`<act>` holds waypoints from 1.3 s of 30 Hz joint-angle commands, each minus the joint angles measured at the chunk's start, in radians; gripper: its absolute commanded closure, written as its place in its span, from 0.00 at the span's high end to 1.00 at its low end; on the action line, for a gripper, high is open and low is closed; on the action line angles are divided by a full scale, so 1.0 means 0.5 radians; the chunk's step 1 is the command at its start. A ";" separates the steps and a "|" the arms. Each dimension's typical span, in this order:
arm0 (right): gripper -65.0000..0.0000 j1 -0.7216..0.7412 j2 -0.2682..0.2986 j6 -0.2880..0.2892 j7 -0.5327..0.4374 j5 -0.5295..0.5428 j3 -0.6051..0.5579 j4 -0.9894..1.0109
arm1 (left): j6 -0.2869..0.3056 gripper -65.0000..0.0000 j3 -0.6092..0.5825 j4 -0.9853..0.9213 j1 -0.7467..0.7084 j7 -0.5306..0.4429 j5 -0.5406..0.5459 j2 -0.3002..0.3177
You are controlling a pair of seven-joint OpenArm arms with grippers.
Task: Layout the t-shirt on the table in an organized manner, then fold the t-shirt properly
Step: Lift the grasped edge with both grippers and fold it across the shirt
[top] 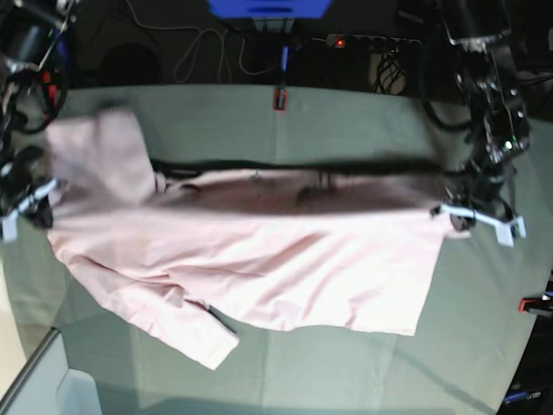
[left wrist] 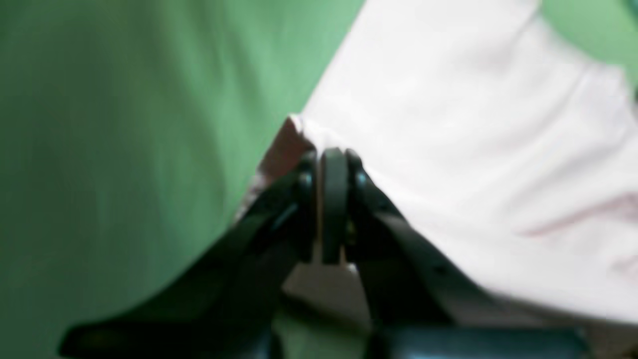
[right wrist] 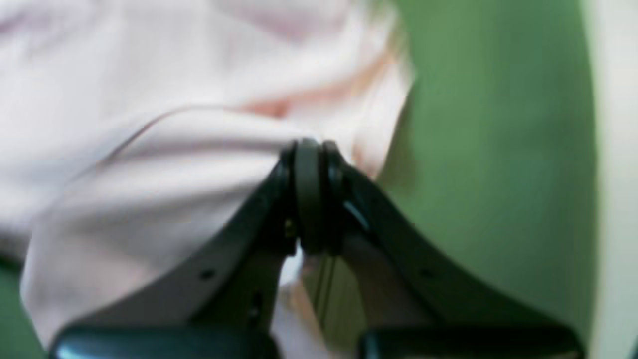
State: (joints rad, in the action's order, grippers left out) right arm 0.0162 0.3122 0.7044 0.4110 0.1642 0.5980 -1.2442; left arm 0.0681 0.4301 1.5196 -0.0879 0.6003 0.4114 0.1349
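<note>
Shirt's stretched out sideways across the table [top: 346, 130] right now, held at both ends. The pink t-shirt [top: 285, 259] hangs in a long band between the two arms, its upper edge pulled taut, lower part draped onto the green cloth, one sleeve flopped toward the near edge. Left gripper [left wrist: 333, 164] is pinched tight on a corner of the fabric, jaws fully together. Right gripper [right wrist: 310, 154] is clamped the same way on a bunched fold at the other end. Both wrist views are pretty blurry. Red clamp [top: 279, 98] sits at the far table edge.
</note>
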 commanded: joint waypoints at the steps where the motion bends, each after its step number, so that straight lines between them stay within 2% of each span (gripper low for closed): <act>1: 0.00 0.089 0.058 -0.013 -0.004 -0.014 0.009 0.047 | 0.007 0.00 0.007 0.028 0.024 -0.036 0.004 0.020; 6: 0.00 0.393 0.092 -0.013 -0.041 -0.312 0.009 0.529 | 0.007 0.00 -0.009 -0.046 0.116 -0.036 0.004 0.017; 9: 0.00 0.457 0.092 -0.013 -0.216 -0.410 0.024 0.716 | 0.007 0.00 -0.003 -0.178 0.187 -0.036 0.004 0.017; 13: 0.00 0.460 0.080 -0.013 -0.373 -0.462 0.012 0.750 | 0.010 0.00 0.004 -0.316 0.263 -0.036 0.004 0.017; 22: 0.00 0.586 0.080 -0.013 -0.397 -0.459 0.015 0.750 | 0.000 0.00 -0.006 -0.331 0.451 -0.045 0.004 0.020; 26: 0.00 0.681 0.028 -0.013 -0.397 -0.465 0.012 0.753 | 0.000 0.00 -0.006 -0.518 0.582 -0.051 0.001 0.017; 27: 0.02 0.706 0.025 -0.013 -0.397 -0.468 0.012 0.753 | 0.007 0.01 -0.003 -0.580 0.616 -0.051 0.001 0.017; 29: 0.13 0.733 0.018 -0.013 -0.391 -0.468 0.012 0.756 | 0.007 0.01 0.001 -0.693 0.668 -0.051 0.001 0.020; 32: 0.35 0.745 -0.021 -0.013 -0.397 -0.468 0.009 0.756 | 0.000 0.01 0.001 -0.847 0.773 -0.051 -0.002 0.026; 35: 0.53 0.745 -0.015 -0.013 -0.400 -0.468 0.009 0.750 | 0.000 0.02 0.001 -0.920 0.831 -0.039 0.004 0.029; 37: 0.60 0.739 -0.006 -0.013 -0.400 -0.468 0.009 0.750 | -0.003 0.08 0.004 -0.914 0.831 -0.036 0.004 0.029; 39: 0.61 0.727 0.015 -0.013 -0.400 -0.468 0.018 0.750 | -0.003 0.23 0.004 -0.908 0.831 -0.033 0.004 0.029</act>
State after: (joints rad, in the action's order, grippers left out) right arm 0.3595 0.2966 0.6987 0.2363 -0.0898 0.6029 -0.8524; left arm 0.0601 0.4305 1.0470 0.3073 0.5972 0.4080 0.1371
